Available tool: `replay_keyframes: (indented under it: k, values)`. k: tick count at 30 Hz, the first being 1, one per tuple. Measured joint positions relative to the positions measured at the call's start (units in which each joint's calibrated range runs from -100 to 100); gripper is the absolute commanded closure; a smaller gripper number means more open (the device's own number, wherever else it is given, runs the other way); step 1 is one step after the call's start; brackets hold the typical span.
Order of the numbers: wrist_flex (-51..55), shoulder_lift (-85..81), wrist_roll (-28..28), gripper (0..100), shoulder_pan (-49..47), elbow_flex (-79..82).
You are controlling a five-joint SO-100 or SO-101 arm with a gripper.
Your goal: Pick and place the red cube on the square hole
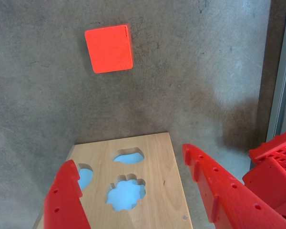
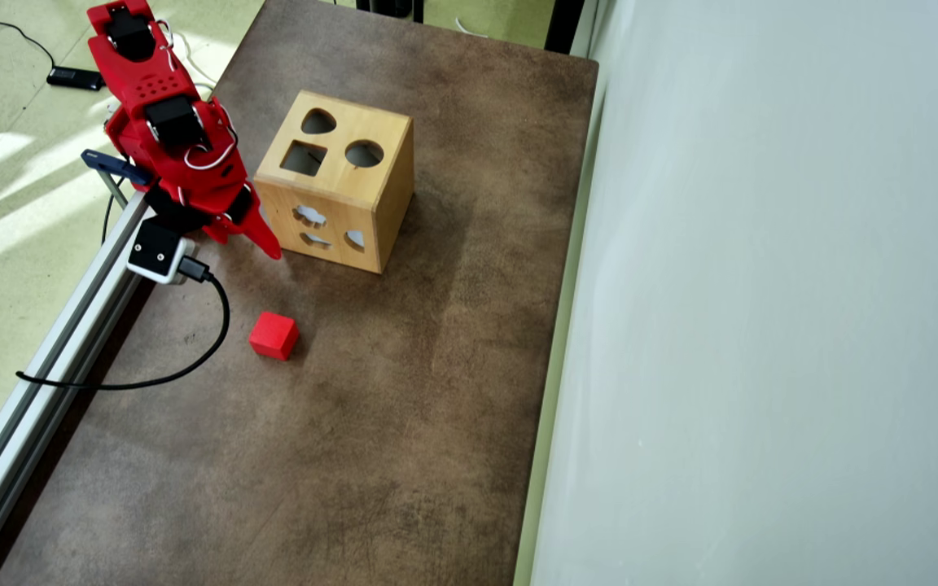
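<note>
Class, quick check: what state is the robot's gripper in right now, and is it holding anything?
Gripper: open, holding nothing; the red cube lies apart on the table.

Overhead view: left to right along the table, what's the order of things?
Aluminium rail → black cable → red cube → wooden box → pale wall panel.

1 red cube (image 2: 273,335), 1 wooden box (image 2: 339,183), 3 top cutouts incl. 1 square hole (image 2: 304,158), 3 side cutouts, 1 arm (image 2: 164,122).
</note>
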Motion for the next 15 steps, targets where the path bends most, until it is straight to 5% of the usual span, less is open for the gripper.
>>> replay_keyframes:
  k: [15]
  values:
    - [0.0, 16.9, 0.0, 66, 2.1, -14.2]
